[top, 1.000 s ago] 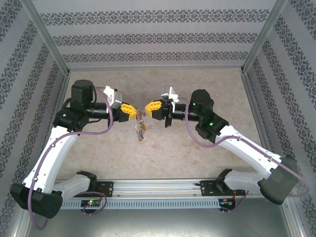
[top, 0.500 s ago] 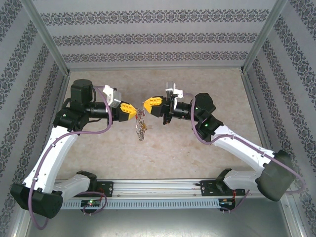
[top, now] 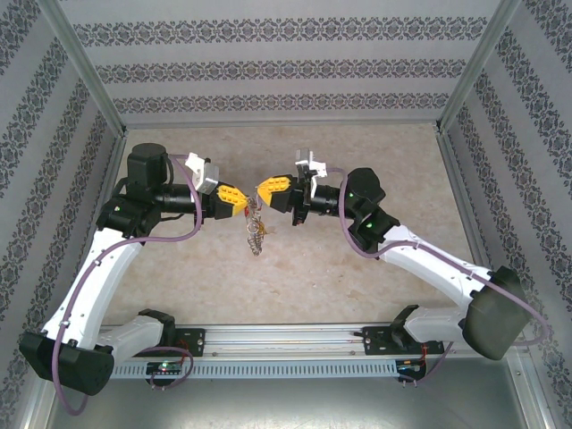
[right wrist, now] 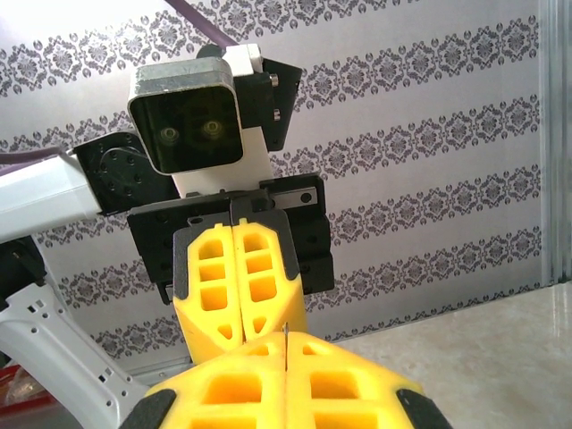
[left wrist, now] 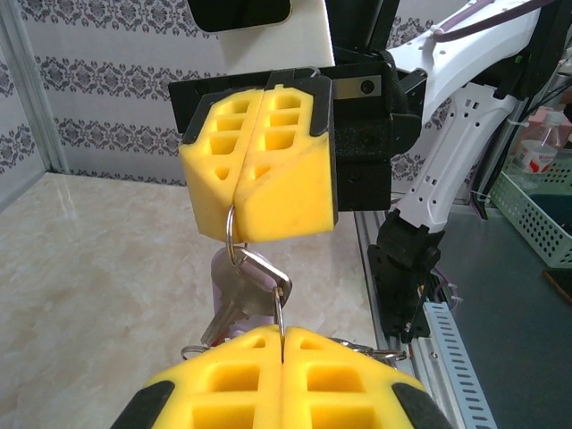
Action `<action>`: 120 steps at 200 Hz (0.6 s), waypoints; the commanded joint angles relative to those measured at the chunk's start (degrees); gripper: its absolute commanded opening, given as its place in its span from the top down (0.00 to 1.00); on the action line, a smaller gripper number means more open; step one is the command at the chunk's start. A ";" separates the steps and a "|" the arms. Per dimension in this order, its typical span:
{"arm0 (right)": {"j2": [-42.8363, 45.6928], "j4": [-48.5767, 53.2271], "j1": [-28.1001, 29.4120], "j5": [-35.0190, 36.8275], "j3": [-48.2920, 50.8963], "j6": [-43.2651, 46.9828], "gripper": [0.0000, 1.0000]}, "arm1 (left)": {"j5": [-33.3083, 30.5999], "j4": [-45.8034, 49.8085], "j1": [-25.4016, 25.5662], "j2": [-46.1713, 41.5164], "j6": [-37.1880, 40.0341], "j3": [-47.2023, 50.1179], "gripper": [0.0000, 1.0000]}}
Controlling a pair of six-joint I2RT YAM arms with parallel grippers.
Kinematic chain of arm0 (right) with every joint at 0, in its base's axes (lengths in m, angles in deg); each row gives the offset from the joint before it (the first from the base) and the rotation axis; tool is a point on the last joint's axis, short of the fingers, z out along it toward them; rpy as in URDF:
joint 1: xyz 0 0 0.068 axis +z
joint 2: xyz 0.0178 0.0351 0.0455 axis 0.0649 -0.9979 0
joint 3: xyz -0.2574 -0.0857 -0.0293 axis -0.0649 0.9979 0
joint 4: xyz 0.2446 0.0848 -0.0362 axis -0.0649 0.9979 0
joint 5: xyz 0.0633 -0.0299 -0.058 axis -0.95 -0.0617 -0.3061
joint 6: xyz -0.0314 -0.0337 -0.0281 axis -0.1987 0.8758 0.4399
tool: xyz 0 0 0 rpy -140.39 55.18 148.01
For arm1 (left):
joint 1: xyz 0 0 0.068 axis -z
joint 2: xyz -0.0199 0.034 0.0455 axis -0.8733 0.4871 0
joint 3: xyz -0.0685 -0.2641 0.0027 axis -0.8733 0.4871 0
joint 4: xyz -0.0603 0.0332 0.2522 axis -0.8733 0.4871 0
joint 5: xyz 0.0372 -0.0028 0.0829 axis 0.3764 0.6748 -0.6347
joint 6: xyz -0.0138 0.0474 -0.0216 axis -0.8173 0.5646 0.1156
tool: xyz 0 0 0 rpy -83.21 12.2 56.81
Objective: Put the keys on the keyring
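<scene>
Both grippers meet tip to tip above the middle of the beige table. My left gripper (top: 240,206) is shut on the thin grey keyring (top: 253,211), and my right gripper (top: 262,191) is shut on it from the other side. A bunch of small silvery keys (top: 255,234) dangles below them. In the left wrist view my left gripper (left wrist: 282,336) pinches the ring's wire, and the right gripper (left wrist: 234,232) grips the keyring (left wrist: 230,234) opposite. A silver key (left wrist: 234,302) and a lilac-headed key (left wrist: 220,271) hang between them. In the right wrist view the right gripper (right wrist: 284,343) faces the left gripper (right wrist: 240,334).
Patterned walls enclose the table (top: 357,268) on three sides, with metal posts at the corners. An aluminium rail (top: 286,338) carrying the arm bases runs along the near edge. A green basket (left wrist: 536,210) stands beyond the rail in the left wrist view.
The right gripper has moved slightly left and away from the rail, closing in on the left gripper, and its forearm has swung. The left arm has hardly moved. The keys still hang.
</scene>
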 commanded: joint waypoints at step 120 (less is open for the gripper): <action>0.37 9.00 -8.73 20.99 24.98 -1.73 1.00 | -5.98 -4.97 -1.64 -1.76 -1.49 1.70 1.00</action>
